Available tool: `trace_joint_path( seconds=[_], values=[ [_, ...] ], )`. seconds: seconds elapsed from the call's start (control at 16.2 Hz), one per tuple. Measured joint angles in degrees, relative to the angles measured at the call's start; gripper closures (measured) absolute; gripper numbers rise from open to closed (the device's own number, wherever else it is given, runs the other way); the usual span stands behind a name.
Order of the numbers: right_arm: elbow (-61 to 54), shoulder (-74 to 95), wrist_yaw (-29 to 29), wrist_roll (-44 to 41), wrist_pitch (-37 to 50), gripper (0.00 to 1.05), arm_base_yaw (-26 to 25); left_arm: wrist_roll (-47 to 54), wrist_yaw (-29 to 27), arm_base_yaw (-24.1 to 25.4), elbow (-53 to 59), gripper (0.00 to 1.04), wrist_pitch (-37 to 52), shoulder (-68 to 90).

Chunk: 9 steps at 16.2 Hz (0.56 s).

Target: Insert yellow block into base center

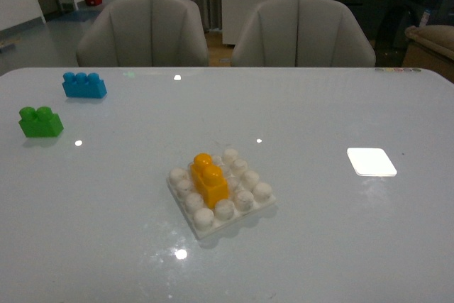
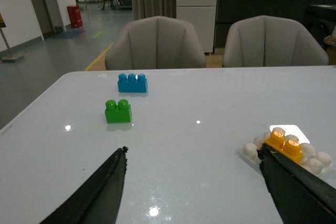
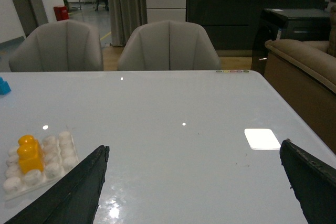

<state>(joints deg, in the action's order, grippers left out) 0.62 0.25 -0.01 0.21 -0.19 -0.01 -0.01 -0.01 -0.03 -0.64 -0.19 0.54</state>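
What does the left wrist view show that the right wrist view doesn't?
Only the left wrist view shows the green brick and the whole blue brick. Only the right wrist view shows a sofa beside the table. Both show the yellow block sitting on the base, the bright white patch, two chairs, and open end effector fingers.

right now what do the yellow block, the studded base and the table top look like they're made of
Yellow block: looks like molded plastic, smooth with a slight sheen, rounded studs.
Base: probably the same kind of plastic, white, with soft highlights on its studs.
Table top: glossy and hard, mirroring ceiling lights; glass or lacquer, cannot tell which.
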Motion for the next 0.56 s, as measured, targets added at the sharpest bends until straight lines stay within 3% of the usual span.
trace_joint_path(
  seconds=[0.25, 0.56],
  values=[
    [0.0, 0.0, 0.0, 0.0, -0.02, 0.06, 0.0, 0.02, 0.0, 0.0, 0.0, 0.08, 0.0, 0.0],
    [0.0, 0.0, 0.0, 0.0, 0.0, 0.06, 0.0, 0.04, 0.0, 0.0, 0.0, 0.07, 0.0, 0.0]
  ],
)
